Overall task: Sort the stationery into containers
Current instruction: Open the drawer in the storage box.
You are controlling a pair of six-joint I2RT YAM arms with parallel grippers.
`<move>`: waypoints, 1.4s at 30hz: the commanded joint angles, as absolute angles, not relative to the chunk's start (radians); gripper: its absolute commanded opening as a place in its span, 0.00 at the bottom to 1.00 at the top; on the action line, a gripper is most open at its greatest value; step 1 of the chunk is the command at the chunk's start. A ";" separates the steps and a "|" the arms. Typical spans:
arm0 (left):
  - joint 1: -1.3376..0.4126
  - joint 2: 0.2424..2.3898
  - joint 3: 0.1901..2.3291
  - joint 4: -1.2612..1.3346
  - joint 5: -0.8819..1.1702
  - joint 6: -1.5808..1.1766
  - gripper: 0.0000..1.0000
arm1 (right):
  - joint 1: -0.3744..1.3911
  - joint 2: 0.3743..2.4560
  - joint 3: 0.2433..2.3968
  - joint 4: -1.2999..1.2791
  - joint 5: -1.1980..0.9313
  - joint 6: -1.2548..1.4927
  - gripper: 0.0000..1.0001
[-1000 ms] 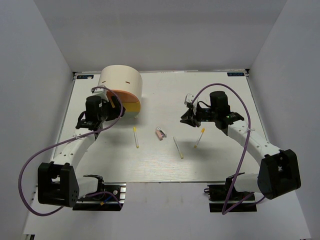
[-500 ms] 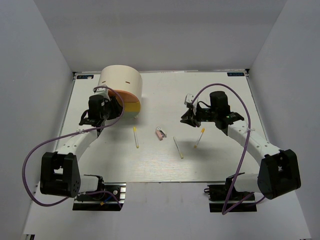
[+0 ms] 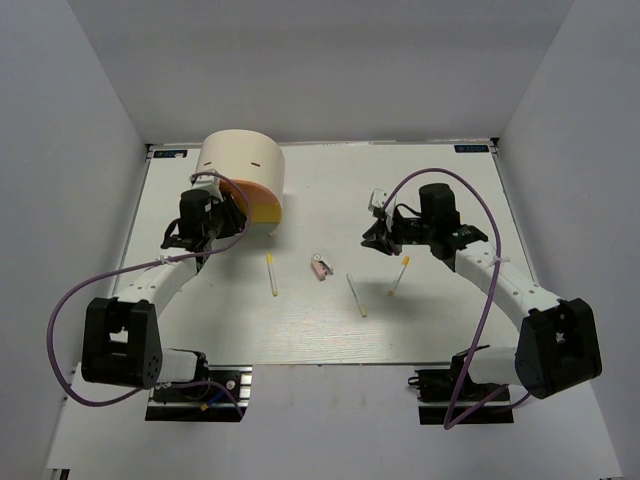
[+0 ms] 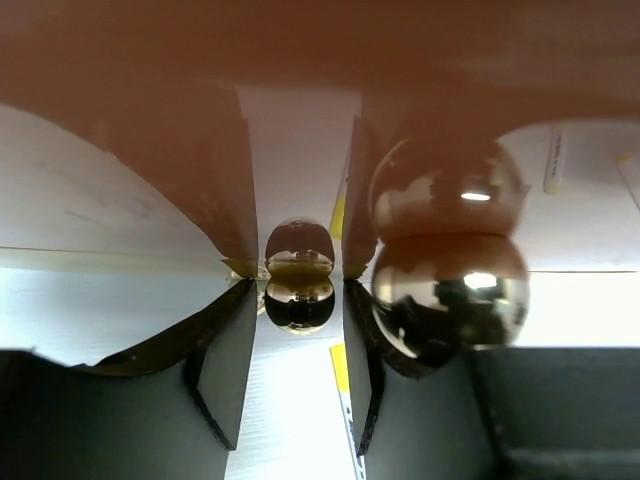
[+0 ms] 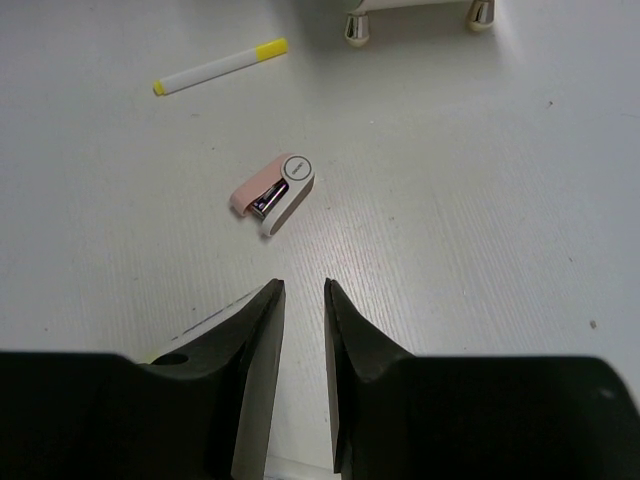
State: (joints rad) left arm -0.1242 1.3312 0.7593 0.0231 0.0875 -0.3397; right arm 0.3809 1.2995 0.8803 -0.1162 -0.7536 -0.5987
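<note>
The cream half-cylinder organiser (image 3: 238, 158) stands at the back left, with its orange drawer (image 3: 262, 194) above its yellow drawer (image 3: 264, 213). My left gripper (image 3: 203, 218) is at the drawers' front. In the left wrist view it (image 4: 298, 275) is open, with a small round knob (image 4: 299, 290) between its fingers and the glossy orange front (image 4: 300, 60) just beyond. A larger knob (image 4: 450, 295) is to the right. My right gripper (image 3: 378, 236) (image 5: 302, 285) is narrowly open and empty. A pink and white stapler lies ahead of it.
Three yellow-tipped pale sticks lie mid-table: one (image 3: 272, 273) near the organiser, one (image 3: 357, 295) in the centre, one (image 3: 399, 275) by the right arm. At least two sticks show in the right wrist view, with the organiser's feet (image 5: 355, 28) beyond.
My left gripper has moved a little forward and right, closer to the drawers' front. The right arm and the loose items have not moved.
</note>
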 commanded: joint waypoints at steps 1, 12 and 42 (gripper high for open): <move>-0.127 1.338 0.758 0.058 0.087 -0.319 0.50 | 0.379 1.281 0.864 -0.120 -0.752 -0.617 0.29; -0.118 1.319 0.749 0.058 0.068 -0.310 0.42 | 0.376 1.275 0.856 -0.114 -0.753 -0.615 0.29; -0.127 0.985 0.549 -0.067 0.101 -0.321 0.45 | 0.436 1.345 0.908 -0.186 -0.759 -0.607 0.45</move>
State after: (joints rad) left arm -0.1265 1.0149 0.5488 -0.0685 0.0967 -0.3218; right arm 0.4091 1.3193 0.8593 -0.1452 -0.7612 -0.6090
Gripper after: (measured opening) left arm 0.431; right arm 0.445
